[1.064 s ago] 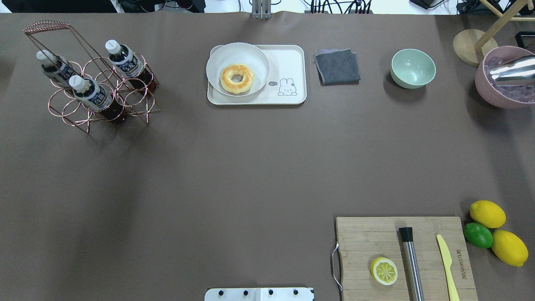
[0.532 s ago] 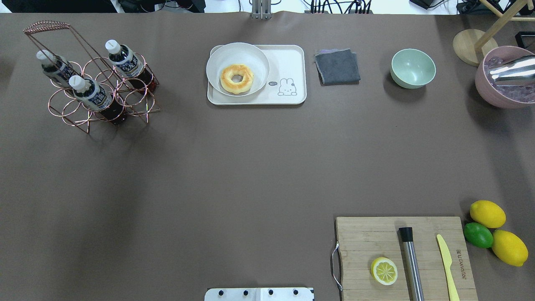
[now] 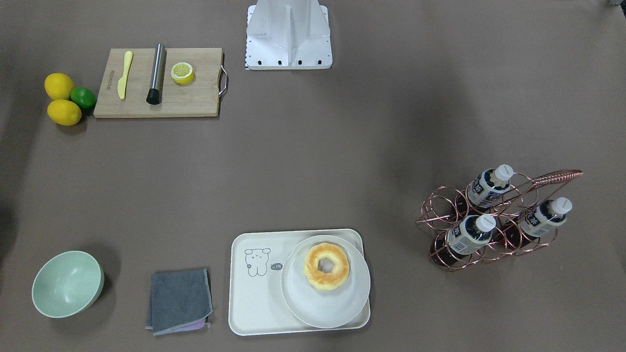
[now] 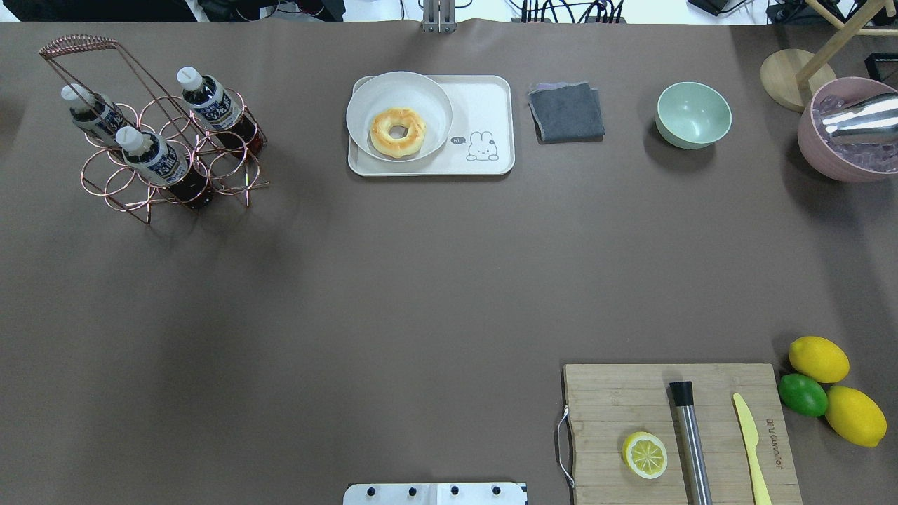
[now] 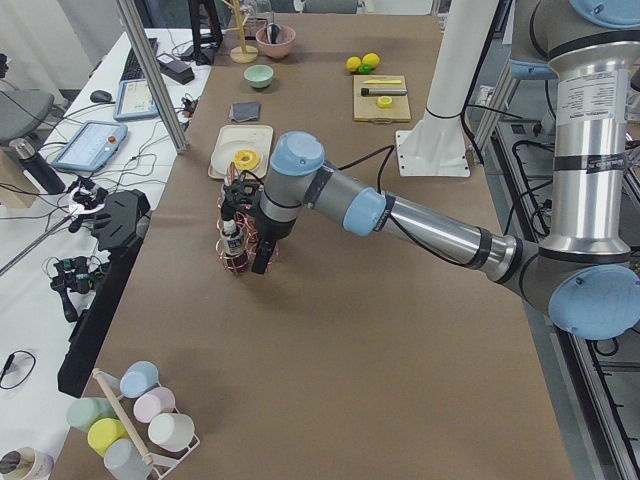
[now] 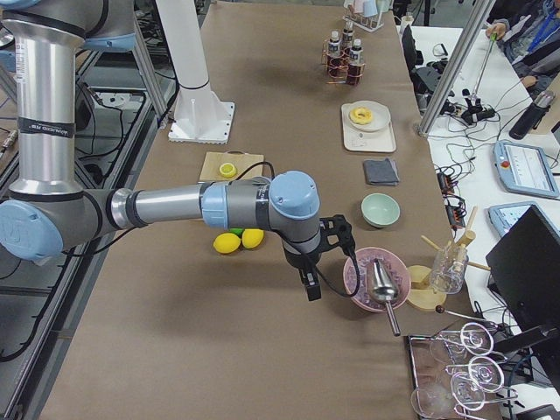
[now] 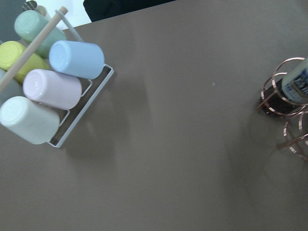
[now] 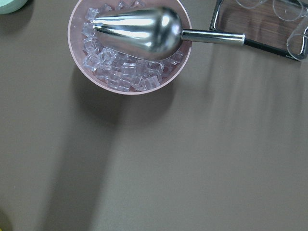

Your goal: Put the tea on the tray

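Observation:
Three tea bottles (image 4: 210,104) with white caps stand in a copper wire rack (image 4: 112,189) at the table's far left; they also show in the front-facing view (image 3: 469,232). The left wrist view catches one bottle (image 7: 298,82) at its right edge. The cream tray (image 4: 484,105) lies at the far middle, its bear drawing uncovered. My left gripper (image 5: 262,252) hangs right beside the rack on its near side in the exterior left view. My right gripper (image 6: 311,282) hangs next to the pink ice bowl. Both are wide open.
A pale plate (image 4: 365,105) with a doughnut (image 4: 398,131) fills the tray's left half. A grey cloth (image 4: 566,111), green bowl (image 4: 693,114) and pink ice bowl with scoop (image 4: 852,130) lie to its right. Cutting board (image 4: 610,400), lemons (image 4: 818,358) and a cup rack (image 7: 53,86) stand elsewhere.

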You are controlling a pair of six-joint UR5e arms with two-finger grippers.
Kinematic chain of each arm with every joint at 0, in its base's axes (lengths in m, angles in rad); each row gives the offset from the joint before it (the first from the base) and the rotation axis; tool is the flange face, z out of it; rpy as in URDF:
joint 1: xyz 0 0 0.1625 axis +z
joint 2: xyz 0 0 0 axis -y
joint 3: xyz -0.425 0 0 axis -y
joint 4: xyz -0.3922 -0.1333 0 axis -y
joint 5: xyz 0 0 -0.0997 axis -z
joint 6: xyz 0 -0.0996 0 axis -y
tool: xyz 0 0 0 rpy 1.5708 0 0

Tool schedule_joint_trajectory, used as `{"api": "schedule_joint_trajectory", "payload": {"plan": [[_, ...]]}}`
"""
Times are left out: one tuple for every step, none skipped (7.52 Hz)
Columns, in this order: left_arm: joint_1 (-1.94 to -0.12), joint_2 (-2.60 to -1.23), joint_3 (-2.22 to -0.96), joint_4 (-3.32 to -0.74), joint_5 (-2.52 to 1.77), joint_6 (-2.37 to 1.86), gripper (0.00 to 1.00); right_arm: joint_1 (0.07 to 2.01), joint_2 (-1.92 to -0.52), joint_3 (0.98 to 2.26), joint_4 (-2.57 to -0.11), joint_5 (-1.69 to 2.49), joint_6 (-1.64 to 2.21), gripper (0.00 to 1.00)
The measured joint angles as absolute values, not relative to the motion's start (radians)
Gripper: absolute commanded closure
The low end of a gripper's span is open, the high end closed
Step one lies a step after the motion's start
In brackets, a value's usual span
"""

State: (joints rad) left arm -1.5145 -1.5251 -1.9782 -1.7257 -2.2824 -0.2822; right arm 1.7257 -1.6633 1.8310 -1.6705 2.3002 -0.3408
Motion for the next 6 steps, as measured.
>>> {"api": "schedule_joint_trajectory", "payload": {"plan": [[-1.46, -1.562, -1.988, -1.725, -2.28, -0.394, 0.02, 1.725, -1.667, 1.829, -1.67, 2.3, -0.342, 0.0], [-1.404, -1.596, -1.995, -1.724, -2.271, -0.475, 0.02, 1.725, -1.669, 1.829, -1.67, 2.3, -0.342, 0.0], [-1.351, -1.631, -1.999, -1.723, -2.244, -0.54, 0.02, 1.724, -1.671, 1.829, -1.67, 2.301, -0.342, 0.0], [-1.292, -1.669, -1.997, -1.722, -2.219, -0.618, 0.02, 1.724, -1.671, 1.829, -1.67, 2.301, -0.343, 0.0], [-1.232, -1.705, -1.992, -1.722, -2.18, -0.676, 0.02, 1.724, -1.672, 1.829, -1.67, 2.3, -0.344, 0.0], [-1.177, -1.733, -1.988, -1.721, -2.131, -0.714, 0.02, 1.724, -1.672, 1.829, -1.669, 2.3, -0.346, 0.0]]}}
